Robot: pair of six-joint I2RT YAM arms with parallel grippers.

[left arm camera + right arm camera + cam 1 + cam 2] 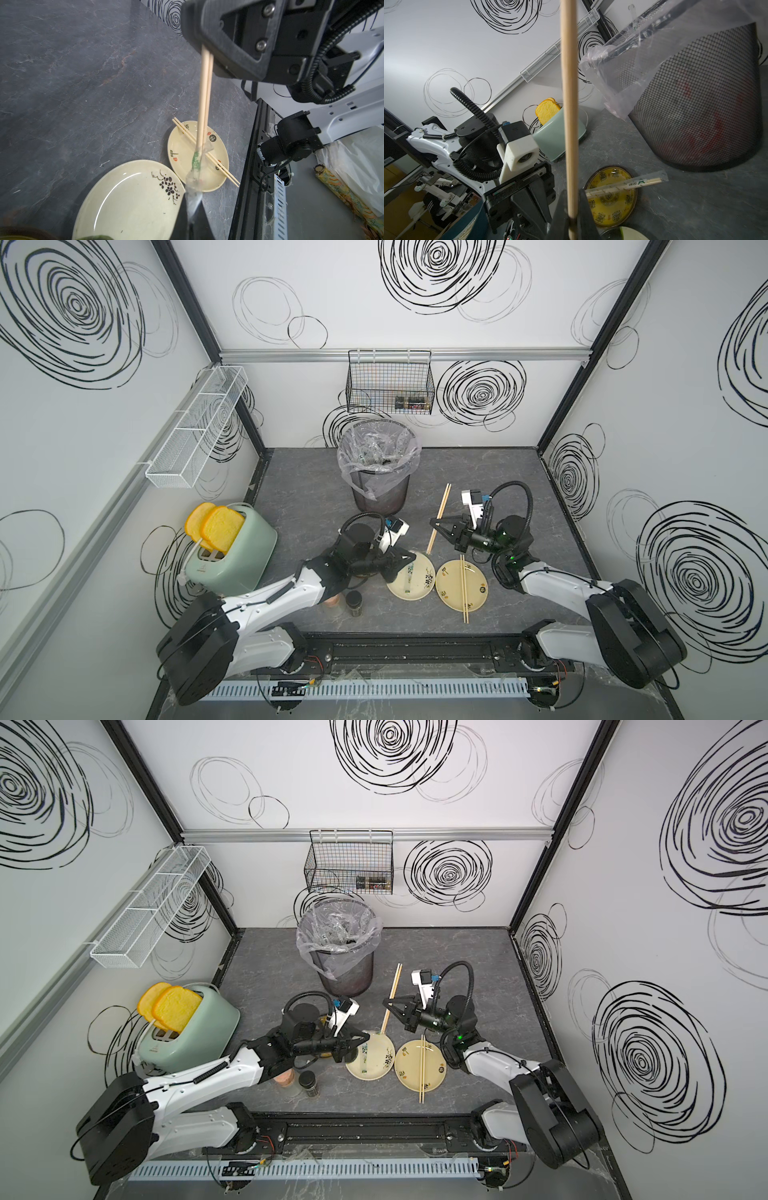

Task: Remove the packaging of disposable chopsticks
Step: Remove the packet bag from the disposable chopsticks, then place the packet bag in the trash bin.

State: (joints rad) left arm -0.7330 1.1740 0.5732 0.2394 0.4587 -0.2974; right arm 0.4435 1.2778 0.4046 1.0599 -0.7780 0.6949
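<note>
R gripper (pixel 435 525) clamped on chopstick pair (pixel 441 508), ran 1-7 o'clock thru jaws, L gripper (pixel 192 204) pinched sleeve (pixel 195 166) over its 7 o'clock tip, 3 pairs: held, bare pair (pixel 464 593) on plate (pixel 476 598), wrapped pair (pixel 623 185)

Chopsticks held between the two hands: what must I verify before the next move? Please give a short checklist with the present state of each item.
1. Grip of the right hand on the held chopsticks: ok, shut on them.
2. Grip of the left hand on the sleeve: ok, shut on its end.
3. The sleeve fully off the sticks: not ok, it covers their tips.
4. Mouth of the bin open for the sleeve: ok.
5. The wrapped pair on the yellow plate unpacked: not ok.
</note>
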